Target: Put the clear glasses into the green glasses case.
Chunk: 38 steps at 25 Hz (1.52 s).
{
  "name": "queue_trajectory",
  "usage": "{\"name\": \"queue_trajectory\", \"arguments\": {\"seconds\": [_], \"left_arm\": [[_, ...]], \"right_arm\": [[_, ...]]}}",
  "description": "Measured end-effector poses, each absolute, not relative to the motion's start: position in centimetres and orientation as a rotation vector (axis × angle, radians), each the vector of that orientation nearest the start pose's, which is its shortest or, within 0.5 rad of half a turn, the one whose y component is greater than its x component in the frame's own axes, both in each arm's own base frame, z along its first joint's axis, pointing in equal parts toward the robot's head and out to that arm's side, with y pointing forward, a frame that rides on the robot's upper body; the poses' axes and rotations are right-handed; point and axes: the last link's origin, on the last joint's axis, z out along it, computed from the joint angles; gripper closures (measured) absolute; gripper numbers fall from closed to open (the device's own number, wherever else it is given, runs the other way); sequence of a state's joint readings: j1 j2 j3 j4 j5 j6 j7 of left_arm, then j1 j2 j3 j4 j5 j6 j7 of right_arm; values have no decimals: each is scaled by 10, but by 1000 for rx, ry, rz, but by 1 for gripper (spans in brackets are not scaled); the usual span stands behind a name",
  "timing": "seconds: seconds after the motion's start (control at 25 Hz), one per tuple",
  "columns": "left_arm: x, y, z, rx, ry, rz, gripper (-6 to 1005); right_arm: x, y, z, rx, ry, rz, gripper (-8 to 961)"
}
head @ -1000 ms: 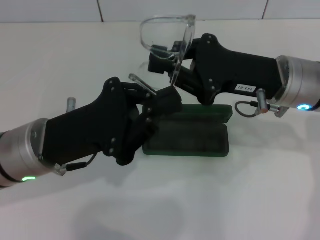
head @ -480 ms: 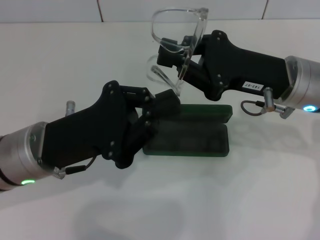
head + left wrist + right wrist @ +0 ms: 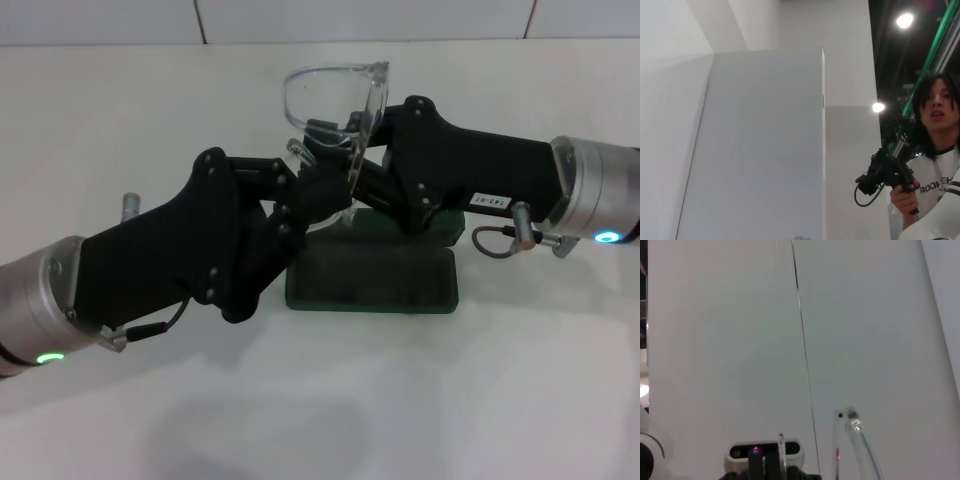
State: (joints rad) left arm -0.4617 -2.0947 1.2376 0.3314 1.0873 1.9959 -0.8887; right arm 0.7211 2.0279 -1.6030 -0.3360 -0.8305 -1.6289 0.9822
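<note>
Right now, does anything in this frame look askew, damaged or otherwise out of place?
Nothing looks damaged or spilled. The clear glasses are held in the air by the right gripper, tilted rather than level, above the open green glasses case on the table. The left gripper is right beside them.

Glossy transparent plastic clear glasses (image 3: 330, 95); matt dark green glasses case (image 3: 375, 280); smooth white table (image 3: 500, 390).
</note>
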Motion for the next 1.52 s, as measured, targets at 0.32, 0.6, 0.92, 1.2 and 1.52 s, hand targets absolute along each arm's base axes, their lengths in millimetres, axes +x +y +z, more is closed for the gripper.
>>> {"name": "queue_trajectory", "arguments": {"seconds": [0.32,0.6,0.92,1.2,1.52], "left_arm": [[-198,255,-13,-2469,-86,-1773,949],[-201,255,-13,-2442,-126,-1778,949],[-201,256,-15,-2444,-134,-1770,949],[-201,256,-15,-2446,-135,-1768,948],[-202,256,-15,-2444,-139,-1765,949]], "right_arm": [[139,329,-45,-2760,94,1446,836],[139,328,-46,-2767,90,1442,836],[136,329,-48,-2777,78,1429,836],[137,328,-49,-2784,79,1422,836],[140,329,-46,-2740,101,1444,836]]}}
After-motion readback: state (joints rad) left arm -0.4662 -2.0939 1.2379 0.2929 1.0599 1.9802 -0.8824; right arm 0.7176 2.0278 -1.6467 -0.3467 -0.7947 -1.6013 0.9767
